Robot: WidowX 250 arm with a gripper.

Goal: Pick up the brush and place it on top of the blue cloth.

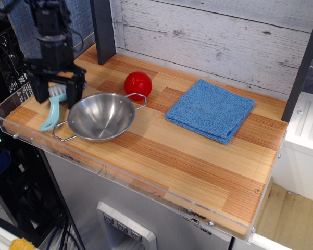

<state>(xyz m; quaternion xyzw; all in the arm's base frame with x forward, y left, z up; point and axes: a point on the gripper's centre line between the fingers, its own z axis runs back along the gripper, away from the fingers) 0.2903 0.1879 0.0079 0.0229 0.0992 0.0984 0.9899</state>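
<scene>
One brush (52,107), one blue cloth (210,110), one bowl (100,116), one ball (138,85).

one brush (52,110), one blue cloth (210,110), one bowl (100,116), one ball (138,85) (seemingly)

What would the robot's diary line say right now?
stage: grasping | gripper: straddling brush head | blue cloth: bare | brush: on table

Teal brush (52,111), blue cloth (210,109)
</scene>
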